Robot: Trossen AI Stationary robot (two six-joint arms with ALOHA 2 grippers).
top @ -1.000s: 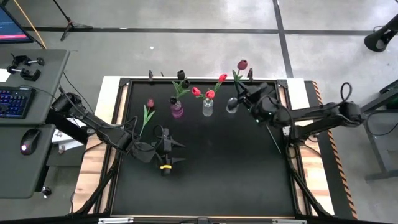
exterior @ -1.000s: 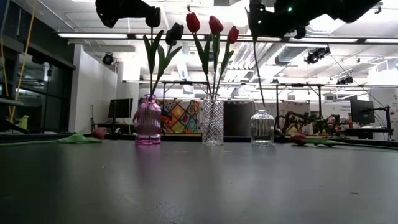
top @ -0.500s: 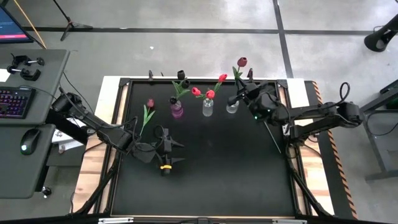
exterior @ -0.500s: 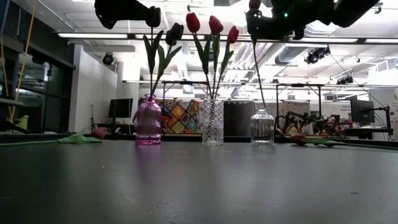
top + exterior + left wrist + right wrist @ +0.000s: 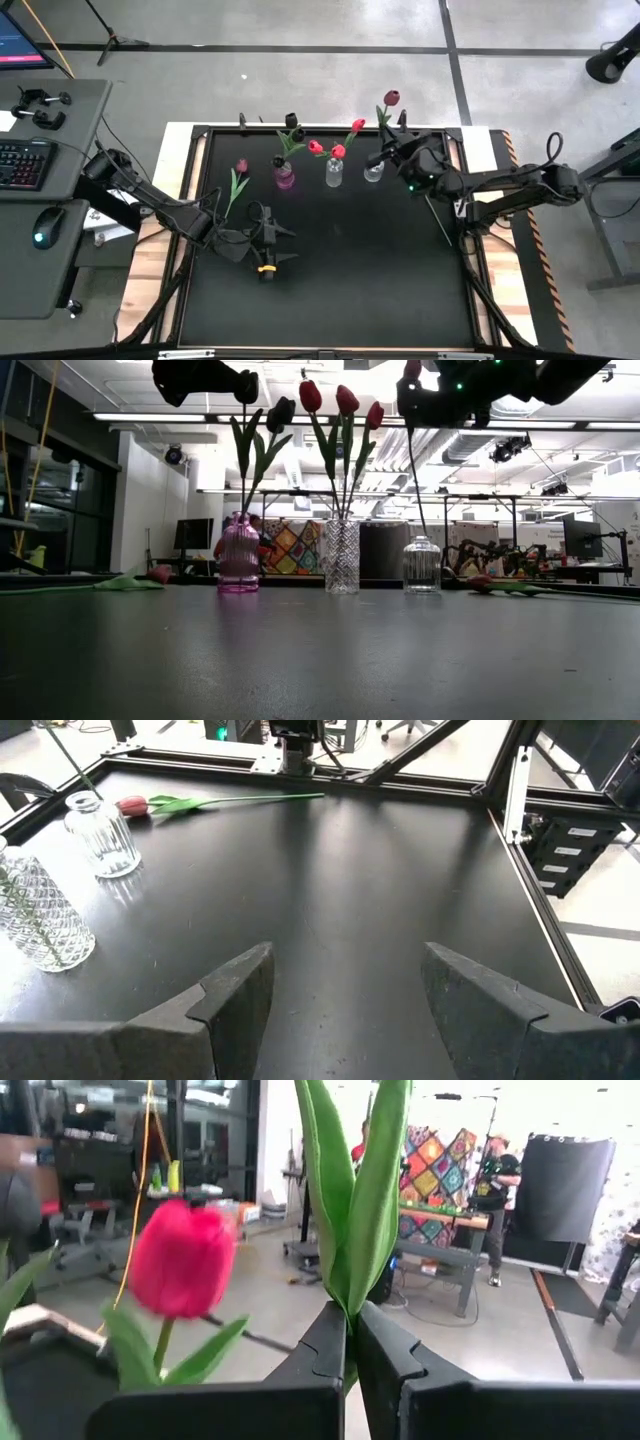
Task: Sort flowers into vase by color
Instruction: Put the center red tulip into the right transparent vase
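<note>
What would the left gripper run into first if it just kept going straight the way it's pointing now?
Probably nothing on the mat: ahead of the open left gripper lies bare black tabletop up to the table's edge frame. The lying tulip and clear vases sit off to one side.

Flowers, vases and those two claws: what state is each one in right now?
Pink vase: upright, holds dark tulips.
Cut-glass vase: upright, holds red tulips.
Small clear vase: upright, stem entering.
Maroon tulip: gripped, upright.
Pink tulip: lying flat.
Right gripper: shut on stem.
Left gripper: open, empty.
</note>
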